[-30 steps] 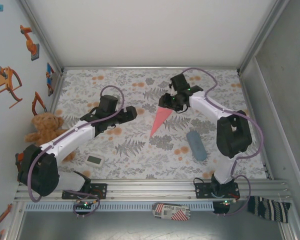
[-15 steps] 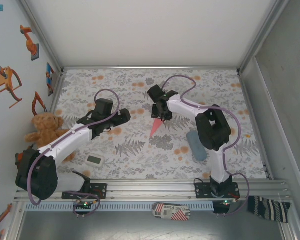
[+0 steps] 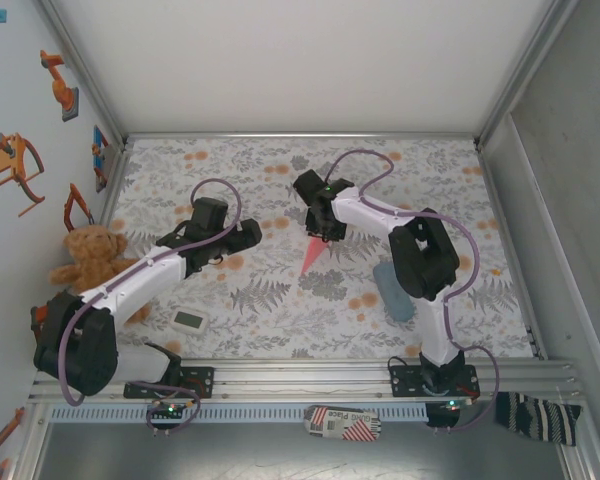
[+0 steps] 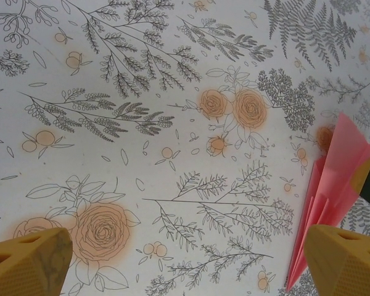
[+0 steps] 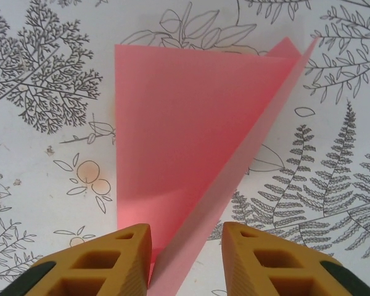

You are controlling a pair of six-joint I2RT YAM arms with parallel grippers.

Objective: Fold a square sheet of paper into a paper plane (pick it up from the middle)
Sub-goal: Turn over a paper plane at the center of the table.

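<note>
Shift since a second back: right arm further left, right gripper down over the plane. Left arm barely changed.

Left to right, top view first. Teddy at the left edge of the mat, just beside the left forearm. Left gripper over the mat, left of the plane and apart from it. Left wrist view: both fingers spread wide at the bottom corners, nothing but mat between them, released. Plane at the right edge of that view, just past the right-hand finger. White gadget near the left base.

Plane about mid-mat, nose toward near-left, wide tail hidden under the right gripper. Right wrist view: fingers astride the raised centre fold, one wing flat on the mat, the other tilted up edge-on. Clear gap between right pad and paper; left pad touching or nearly so, hard to tell. Not clamped.

Pouch right of the plane, partly under the right elbow, lying flat, contents not visible. Box in front of the rail. Sock off the mat at near right.
</note>
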